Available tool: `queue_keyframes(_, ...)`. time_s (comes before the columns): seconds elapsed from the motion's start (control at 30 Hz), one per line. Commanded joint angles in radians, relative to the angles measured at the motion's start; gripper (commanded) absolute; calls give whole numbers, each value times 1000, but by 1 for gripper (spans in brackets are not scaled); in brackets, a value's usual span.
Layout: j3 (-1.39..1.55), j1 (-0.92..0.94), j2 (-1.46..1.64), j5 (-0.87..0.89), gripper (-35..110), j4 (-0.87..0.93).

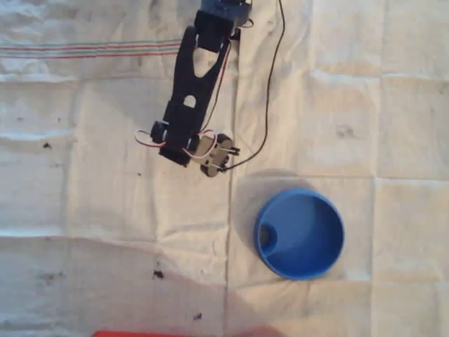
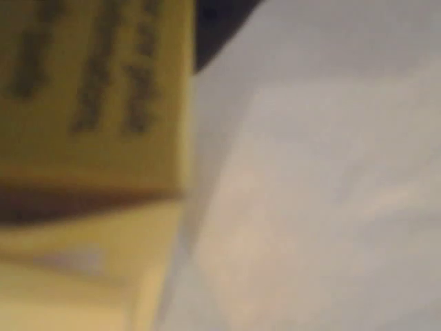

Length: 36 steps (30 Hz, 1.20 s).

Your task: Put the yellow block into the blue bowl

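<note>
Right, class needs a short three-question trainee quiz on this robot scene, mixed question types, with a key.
1. True or false: the blue bowl has something in it, in the overhead view.
2. What fills the left of the wrist view, very close? A) yellow block B) red cup C) green ball
3. In the overhead view, the arm's gripper lies to the upper ____ of the bowl.

Key: 1 false; 2 A; 3 left.

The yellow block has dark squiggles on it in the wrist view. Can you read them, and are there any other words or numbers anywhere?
Small flat pale-yellow block, wrist view: dark marks in rows that look like print, too blurred to read.
Round solid-blue plastic bowl, overhead view: no words or numbers.
White creased cloth over the table: red and green stripes near the top left, no writing.
Black robot arm: no label that can be read.
</note>
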Motion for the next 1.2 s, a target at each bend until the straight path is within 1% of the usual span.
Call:
queue_keyframes(0.0, -149, -92, 247, 8, 0, 78)
queue_keyframes(0.1, -221, -163, 295, 8, 0, 120)
queue_keyframes(0.23, -345, -261, 284, 6, 0, 121)
queue_keyframes(0.4, -508, -370, 167, 5, 0, 121)
queue_keyframes(0.57, -692, -439, 25, 5, 0, 103)
queue_keyframes(0.77, -867, -499, -112, 3, 0, 25)
queue_keyframes(0.93, -966, -549, -210, 3, 0, -120)
queue_keyframes(1.03, -986, -568, -256, 3, 0, -193)
queue_keyframes(1.17, -991, -597, -310, 3, 0, -239)
